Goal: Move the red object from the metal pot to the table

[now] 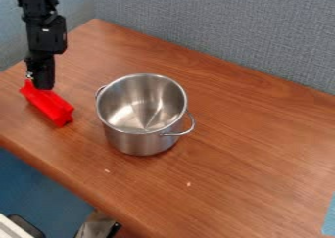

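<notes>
Closed, the black gripper (43, 83) hangs at the far end of the red block (47, 104); whether it touches or grips it, I cannot tell. Beneath lies a brown wood-grain table (249, 154), with a grey textured wall (222, 22) behind and blue floor (39, 188) at the lower left. On the tabletop, just left of the steel pot (141, 115) in the view, the block lies flat, its long axis slanting from upper left to lower right. It is bright red, plain and brick-shaped.
</notes>
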Robot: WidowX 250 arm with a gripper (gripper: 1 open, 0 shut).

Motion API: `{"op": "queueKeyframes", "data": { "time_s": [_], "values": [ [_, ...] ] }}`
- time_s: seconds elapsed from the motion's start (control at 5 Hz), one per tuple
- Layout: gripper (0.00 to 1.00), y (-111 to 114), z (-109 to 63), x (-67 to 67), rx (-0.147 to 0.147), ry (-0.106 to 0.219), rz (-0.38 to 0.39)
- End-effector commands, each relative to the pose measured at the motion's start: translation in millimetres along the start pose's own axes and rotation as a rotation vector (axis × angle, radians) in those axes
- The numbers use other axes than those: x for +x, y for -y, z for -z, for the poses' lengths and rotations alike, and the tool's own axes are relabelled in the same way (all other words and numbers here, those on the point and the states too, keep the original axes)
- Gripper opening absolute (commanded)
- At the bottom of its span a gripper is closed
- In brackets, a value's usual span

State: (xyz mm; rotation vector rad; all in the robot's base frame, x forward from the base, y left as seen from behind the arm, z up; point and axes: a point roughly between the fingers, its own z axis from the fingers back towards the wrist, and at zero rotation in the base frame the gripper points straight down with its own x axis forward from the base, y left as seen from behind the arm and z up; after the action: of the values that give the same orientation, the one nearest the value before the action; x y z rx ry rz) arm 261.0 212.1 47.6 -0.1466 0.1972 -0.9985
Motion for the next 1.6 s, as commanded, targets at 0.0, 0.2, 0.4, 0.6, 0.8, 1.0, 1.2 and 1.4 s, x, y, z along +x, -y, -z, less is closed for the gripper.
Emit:
{"op": "queueKeyframes", "data": {
  "time_s": [0.0, 0.2, 0.4, 0.6, 0.8, 1.0, 1.2, 1.4],
  "values": [
    [0.0, -14, -53.0, -6.6, 0.094, -0.049, 0.0],
    [1.0, -19, -70.1, -8.7, 0.096, -0.087, 0.04],
    [1.0, -23, -70.5, -14.4, 0.072, -0.117, 0.131],
    [1.0, -12, -67.9, -32.1, 0.056, -0.09, 0.077],
    [1.0, 1, -64.2, -50.6, 0.041, -0.067, 0.046],
    [1.0, 1, -59.9, -69.8, 0.005, -0.054, 0.072],
    [1.0, 1, -55.7, -85.1, -0.041, -0.034, 0.071],
    [1.0, -11, -33.0, -87.4, -0.049, -0.055, 0.207]
  ]
}}
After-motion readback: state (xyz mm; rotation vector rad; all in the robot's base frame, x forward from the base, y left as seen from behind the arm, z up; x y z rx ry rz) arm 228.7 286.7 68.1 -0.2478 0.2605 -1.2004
